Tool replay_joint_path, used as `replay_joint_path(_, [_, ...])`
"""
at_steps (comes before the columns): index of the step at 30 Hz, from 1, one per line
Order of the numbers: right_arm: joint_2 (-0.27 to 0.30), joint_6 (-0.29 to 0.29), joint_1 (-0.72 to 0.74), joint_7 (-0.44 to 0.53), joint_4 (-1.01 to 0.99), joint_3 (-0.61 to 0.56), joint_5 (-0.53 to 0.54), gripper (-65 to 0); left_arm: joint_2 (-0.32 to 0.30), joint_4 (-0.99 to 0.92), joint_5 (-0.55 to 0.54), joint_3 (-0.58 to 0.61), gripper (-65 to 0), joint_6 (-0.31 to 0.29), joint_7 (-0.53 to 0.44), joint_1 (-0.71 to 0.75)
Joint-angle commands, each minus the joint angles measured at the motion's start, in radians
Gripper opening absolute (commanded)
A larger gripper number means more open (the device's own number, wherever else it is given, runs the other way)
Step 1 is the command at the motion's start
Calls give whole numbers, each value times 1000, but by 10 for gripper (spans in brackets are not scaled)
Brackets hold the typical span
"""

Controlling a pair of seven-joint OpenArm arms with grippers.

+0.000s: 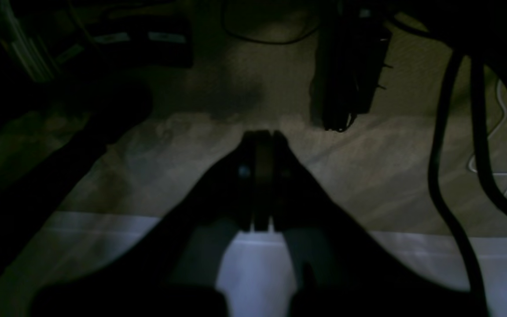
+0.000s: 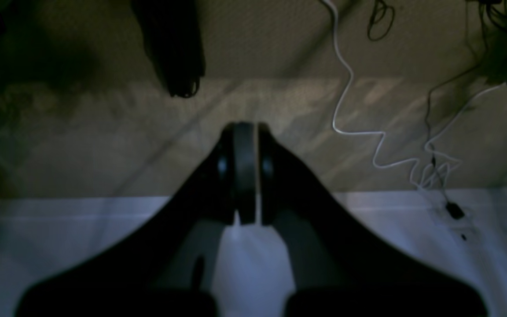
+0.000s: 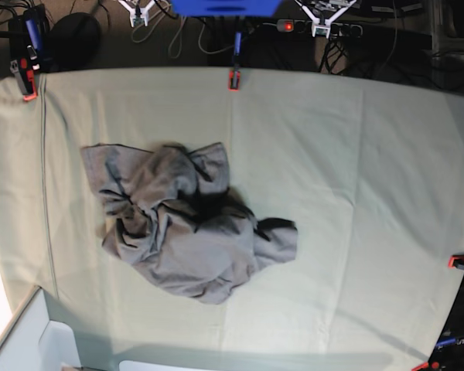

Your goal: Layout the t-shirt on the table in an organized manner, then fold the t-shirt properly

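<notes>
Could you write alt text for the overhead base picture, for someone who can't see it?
A grey t-shirt lies crumpled in a heap, left of centre on a table covered in pale green cloth. Red clamps grip the cloth's edges, and cables tangle beyond the far edge.

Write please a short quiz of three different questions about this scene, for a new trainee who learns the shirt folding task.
1. True or false: the t-shirt already lies flat and spread out on the table.
2. Multiple choice: in the base view, the t-shirt sits A) left of the table's middle, B) at the far right edge, C) hanging off the near edge.
3. Short answer: how do the jaws of the left pincer and the right pincer stand, and does either one hold cloth?

Key:
1. False; it is a crumpled heap.
2. A.
3. Both are shut and hold nothing; each wrist view shows floor and cables beyond the table's edge.
</notes>
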Motion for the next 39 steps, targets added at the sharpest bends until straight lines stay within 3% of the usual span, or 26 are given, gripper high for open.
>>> replay_joint_path(1, [0,22,-13,-7,23,0,5,-650,-2,-2,-1,0,-650,5,-1,10])
replay_joint_path(5, [0,22,-64,-10,112,0,5,-650,-2,-2,-1,0,-650,5,-1,10])
replay_joint_path(21, [0,22,-99,-1,128,0,3,-650,-4,14,-1,0,-650,5,-4,50])
replay_joint_path(25, [2,23,-216,7,296,0,3,-650,-19,251,-3,-2,-650,3,6,217])
replay_joint_path(31, [16,23,-476,-61,774,0,5,-650,-33,790,-3,-2,-650,6,21,553])
replay_joint_path(35, [40,23,-605,-128,1053,0,6,-650,-70,1154,-20,-3,-650,11,134,708])
replay_joint_path(39, [63,23,-719,-179,1326,6,8,-650,-121,1470,-132,-28,-650,11,245,809])
